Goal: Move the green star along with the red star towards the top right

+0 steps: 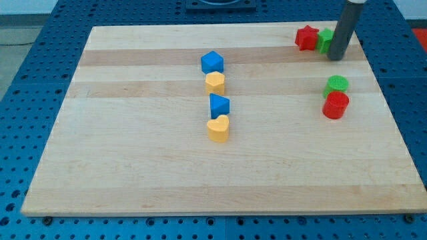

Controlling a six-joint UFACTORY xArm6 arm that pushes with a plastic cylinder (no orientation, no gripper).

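The red star [306, 37] and the green star [324, 40] lie side by side near the board's top right corner, red on the left. The dark rod comes down from the view's top. My tip [337, 58] rests on the board just below and right of the green star. The rod covers the green star's right part. I cannot tell if it touches the star.
A green cylinder [337, 85] and a red cylinder [335, 105] stand together below the tip. In the board's middle stand a blue block [212, 62], a yellow block [215, 83], another blue block [219, 105] and a yellow heart [218, 128] in a column. The wooden board [133, 167] lies on a blue pegboard.
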